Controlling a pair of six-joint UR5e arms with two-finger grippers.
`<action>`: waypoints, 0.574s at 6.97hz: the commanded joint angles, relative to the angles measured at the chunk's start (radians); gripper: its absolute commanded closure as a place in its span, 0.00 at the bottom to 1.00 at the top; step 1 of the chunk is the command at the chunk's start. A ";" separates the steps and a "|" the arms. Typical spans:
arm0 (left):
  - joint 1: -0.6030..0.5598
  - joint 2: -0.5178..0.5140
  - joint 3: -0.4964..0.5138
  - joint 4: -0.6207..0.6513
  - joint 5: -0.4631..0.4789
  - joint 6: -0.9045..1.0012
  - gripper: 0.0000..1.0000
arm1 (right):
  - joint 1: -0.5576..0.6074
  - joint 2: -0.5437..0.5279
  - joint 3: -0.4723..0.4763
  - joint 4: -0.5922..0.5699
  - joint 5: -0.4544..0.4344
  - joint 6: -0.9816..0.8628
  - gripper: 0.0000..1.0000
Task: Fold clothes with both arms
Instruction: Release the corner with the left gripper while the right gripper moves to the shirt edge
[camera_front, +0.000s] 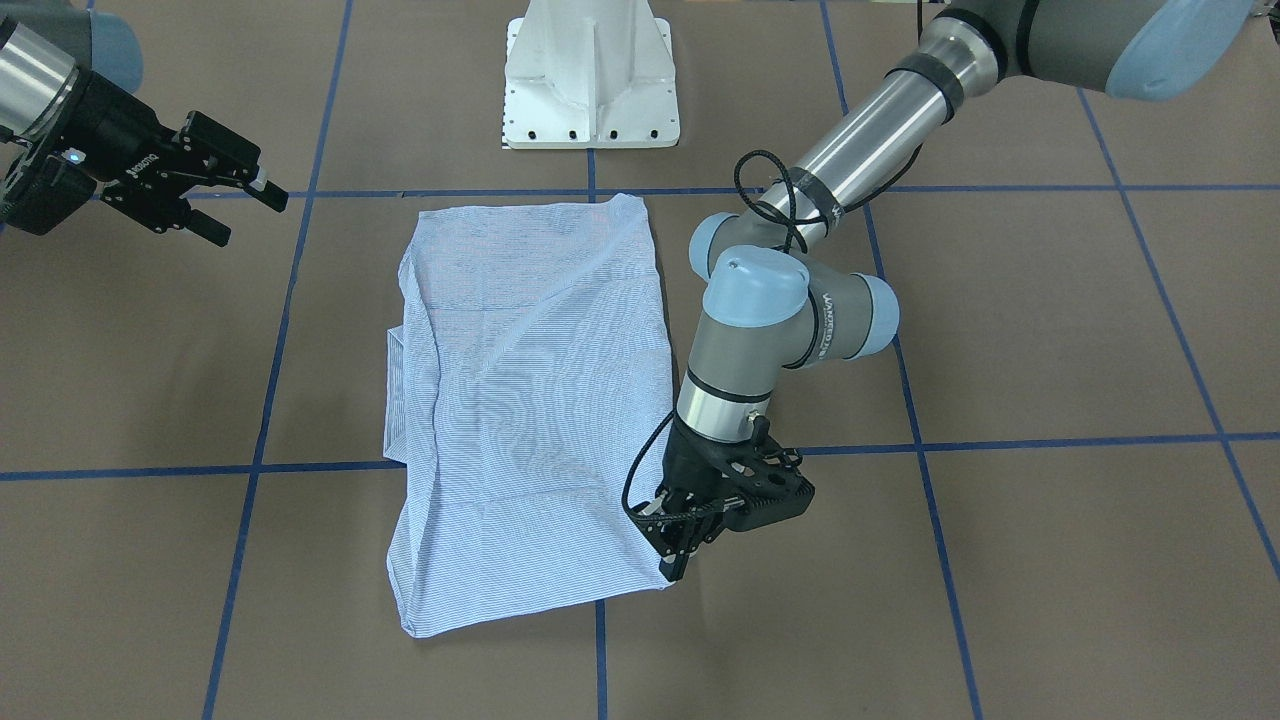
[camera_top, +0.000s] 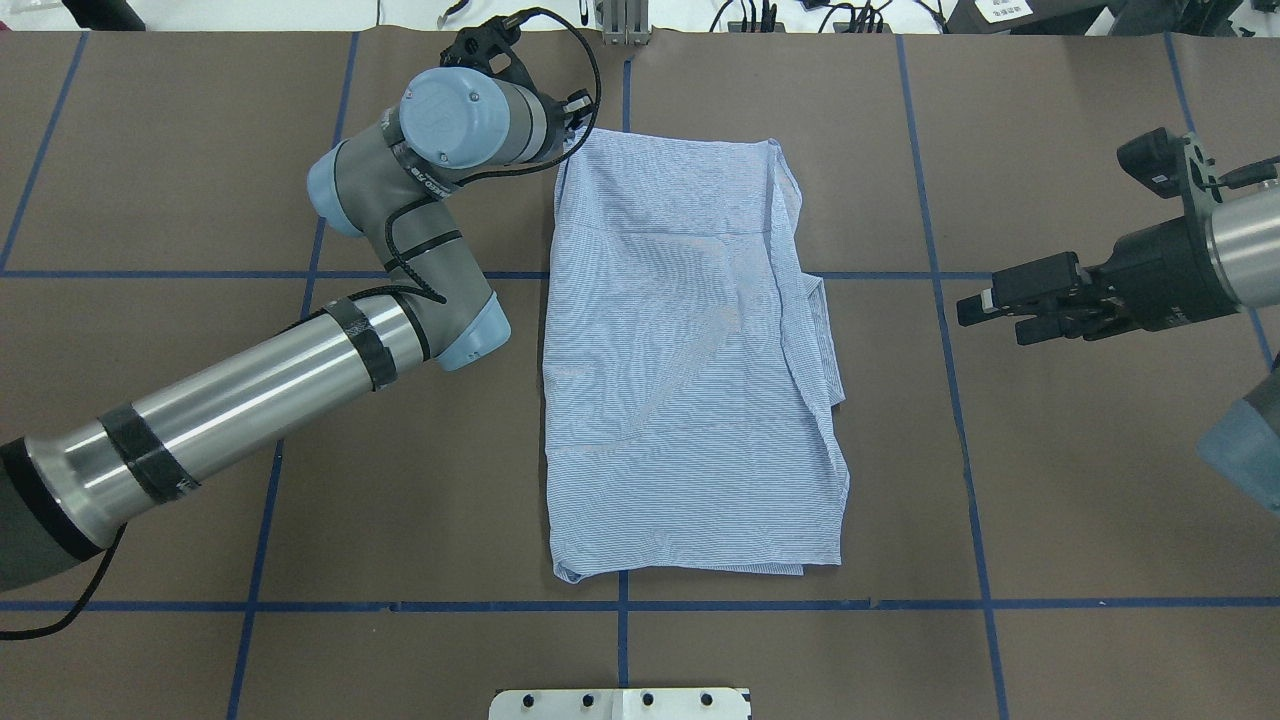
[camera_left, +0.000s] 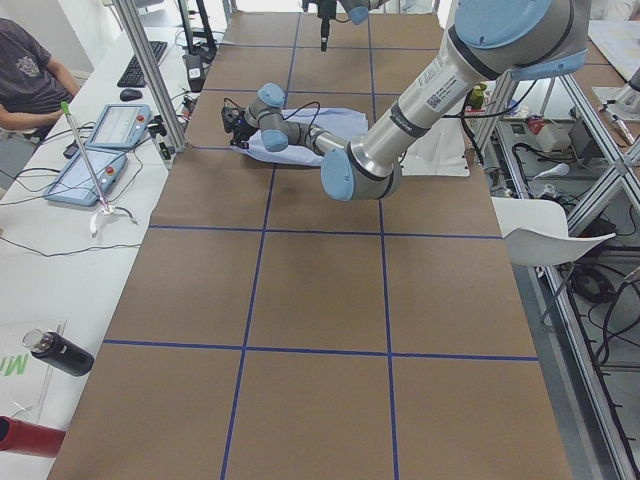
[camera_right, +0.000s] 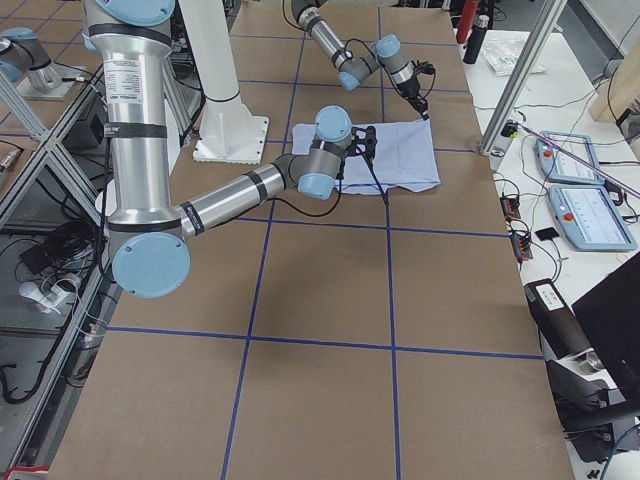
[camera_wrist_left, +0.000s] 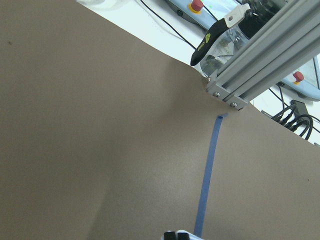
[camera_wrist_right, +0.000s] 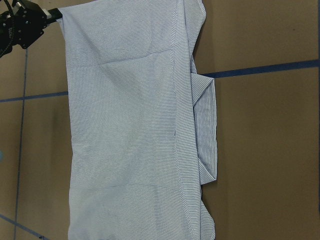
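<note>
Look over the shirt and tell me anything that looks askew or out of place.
The shirt lies as a rough rectangle, but on the robot's right side an under layer pokes out past the top layer's edge, so that side is uneven. The top surface is also creased. Nothing looks damaged.

The left arm (camera_front: 860, 110) is bent at the wrist, and the left gripper (camera_front: 675, 560) is pointed down at a slant, jaws drawn together. The right gripper (camera_front: 243, 210) is tilted downward, jaws parted.
</note>
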 joint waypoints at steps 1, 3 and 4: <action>-0.007 -0.005 0.014 -0.014 0.005 0.000 1.00 | -0.001 0.000 -0.004 0.000 -0.005 0.000 0.00; -0.010 -0.003 0.023 -0.052 0.007 0.003 0.01 | -0.003 0.006 -0.004 0.000 -0.012 0.000 0.00; -0.012 -0.003 0.007 -0.054 0.005 0.002 0.00 | -0.006 0.008 -0.004 -0.003 -0.032 0.000 0.00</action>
